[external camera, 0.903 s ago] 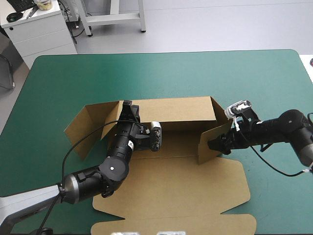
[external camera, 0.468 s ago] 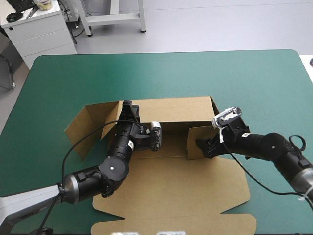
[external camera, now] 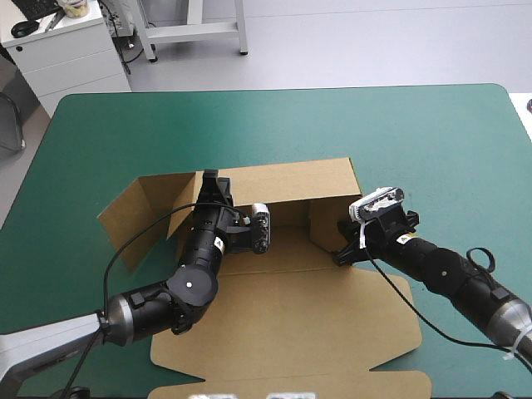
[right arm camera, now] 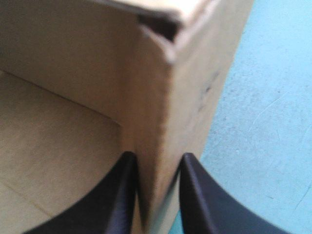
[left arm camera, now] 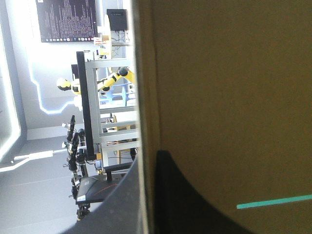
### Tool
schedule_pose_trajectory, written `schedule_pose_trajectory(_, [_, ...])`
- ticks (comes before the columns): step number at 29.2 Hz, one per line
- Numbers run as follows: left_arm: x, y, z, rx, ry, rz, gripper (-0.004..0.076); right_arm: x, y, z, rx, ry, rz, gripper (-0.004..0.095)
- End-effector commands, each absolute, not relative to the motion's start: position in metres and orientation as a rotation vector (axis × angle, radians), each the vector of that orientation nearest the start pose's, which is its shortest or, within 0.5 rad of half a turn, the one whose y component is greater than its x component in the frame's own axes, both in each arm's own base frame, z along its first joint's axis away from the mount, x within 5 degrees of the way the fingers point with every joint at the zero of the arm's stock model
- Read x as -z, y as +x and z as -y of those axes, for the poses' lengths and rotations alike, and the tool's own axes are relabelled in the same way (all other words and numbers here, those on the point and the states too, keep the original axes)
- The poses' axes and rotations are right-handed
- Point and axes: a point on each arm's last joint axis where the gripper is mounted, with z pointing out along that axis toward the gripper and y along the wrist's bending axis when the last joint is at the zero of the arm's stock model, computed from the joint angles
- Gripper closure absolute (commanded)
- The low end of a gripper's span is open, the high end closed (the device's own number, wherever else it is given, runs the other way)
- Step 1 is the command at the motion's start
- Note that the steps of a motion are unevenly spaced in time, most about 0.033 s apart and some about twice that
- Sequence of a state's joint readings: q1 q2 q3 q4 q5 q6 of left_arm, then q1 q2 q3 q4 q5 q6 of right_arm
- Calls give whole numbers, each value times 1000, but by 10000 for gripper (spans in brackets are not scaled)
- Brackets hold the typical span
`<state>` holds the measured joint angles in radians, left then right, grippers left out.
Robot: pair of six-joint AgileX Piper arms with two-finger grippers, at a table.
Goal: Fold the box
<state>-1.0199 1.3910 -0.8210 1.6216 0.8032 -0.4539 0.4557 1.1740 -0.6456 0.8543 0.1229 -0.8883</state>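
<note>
While half-raised, box (external camera: 291, 320) in right gripper (right arm camera: 157, 163)

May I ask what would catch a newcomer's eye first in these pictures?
The brown box, a half-raised sheet with its back wall standing, sprawls mid-table on the teal-green cover. The right tool pinches the upright right side wall between its black fingers; the left tool grips the board at the back wall's left end.
</note>
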Motion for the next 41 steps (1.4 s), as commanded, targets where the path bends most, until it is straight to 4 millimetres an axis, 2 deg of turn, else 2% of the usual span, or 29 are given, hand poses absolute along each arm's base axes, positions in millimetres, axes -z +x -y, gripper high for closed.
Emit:
schedule_pose_trajectory(1, [-298,197,207,-862,1457,-1240,734,-284,214,-115,-341,-537,-1952,922])
schedule_pose_trajectory(9, [-302,198,209,-884,1447,-1180,715,-284,215,-115,-340,-536,-1951,922])
schedule_pose_trajectory(12, [-302,198,208,-895,1436,-1187,575,-284,215,-115,-340,-536,-1951,923])
schedule_pose_trajectory(17, [-305,198,210,-880,1412,-1160,227,-284,214,-115,-358,-510,-1959,923])
schedule_pose_trajectory(19, [-306,198,210,-879,1407,-1154,176,-284,215,-115,-356,-509,-1957,923])
schedule_pose_trajectory(25, [-309,191,212,-919,1373,-1148,179,-288,219,-111,-306,-460,-1916,922])
schedule_pose_trajectory(31, [-316,163,225,-961,1319,-1097,178,-291,229,-105,-215,-379,-1857,922])
schedule_pose_trajectory(33, [-317,148,231,-951,1311,-1085,178,-292,238,-104,-164,-338,-1832,922])
schedule_pose_trajectory(38, [-313,130,238,-895,1336,-1107,179,-286,256,-106,-108,-303,-1834,922])
schedule_pose_trajectory(41, [-309,122,240,-856,1363,-1141,236,-283,263,-107,-81,-289,-1832,922])
